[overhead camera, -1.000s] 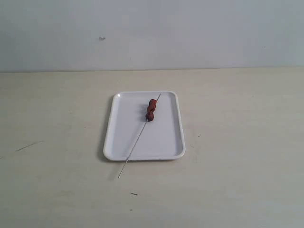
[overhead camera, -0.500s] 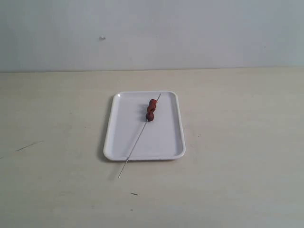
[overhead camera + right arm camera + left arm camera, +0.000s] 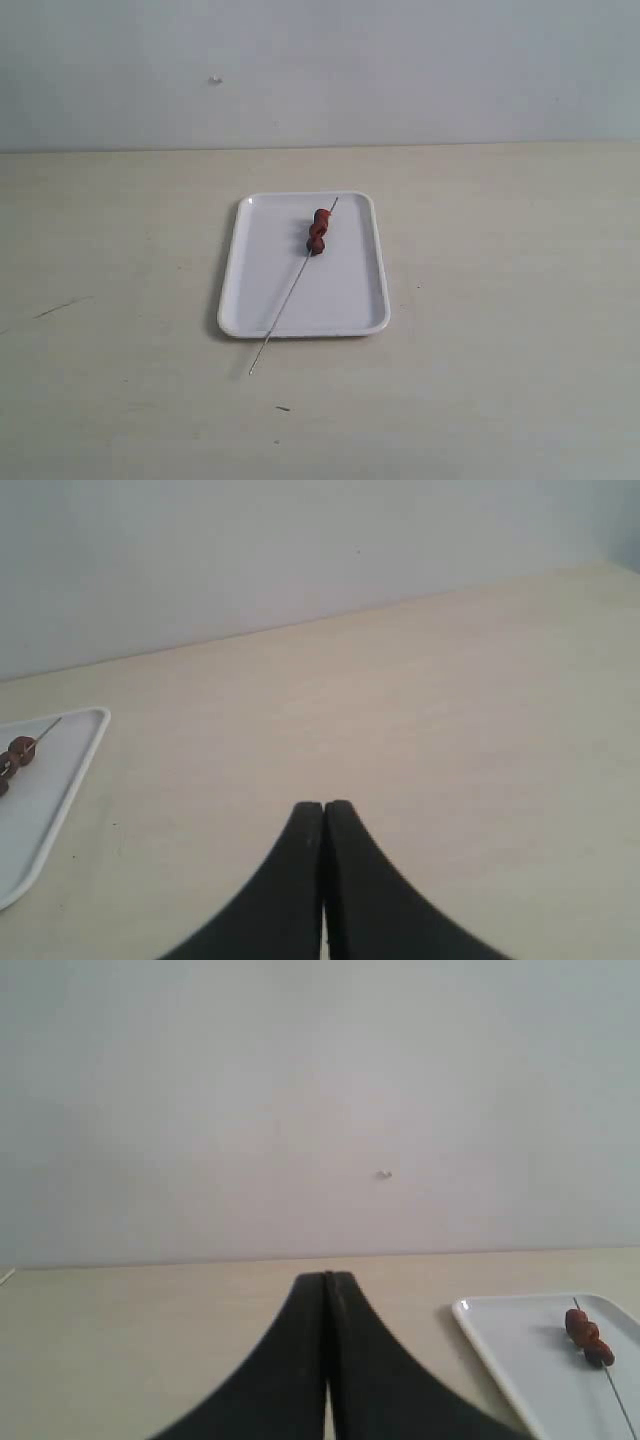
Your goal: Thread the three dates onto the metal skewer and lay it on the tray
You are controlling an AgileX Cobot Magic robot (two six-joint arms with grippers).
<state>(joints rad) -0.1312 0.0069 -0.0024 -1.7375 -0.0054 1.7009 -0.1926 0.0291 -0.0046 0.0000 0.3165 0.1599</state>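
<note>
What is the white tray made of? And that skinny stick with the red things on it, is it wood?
The tray looks like smooth white plastic, or maybe melamine: even colour, rounded corners and a soft sheen. The pictures can't settle which. The skewer looks like metal, not wood: it is very thin, straight, grey and faintly shiny. The dates on it look like dried fruit, reddish-brown with dull skin.

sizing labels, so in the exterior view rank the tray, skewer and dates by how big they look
1. tray, largest by area
2. metal skewer, longer than the tray but wire-thin
3. three dates, one small clump, clearly smallest
</note>
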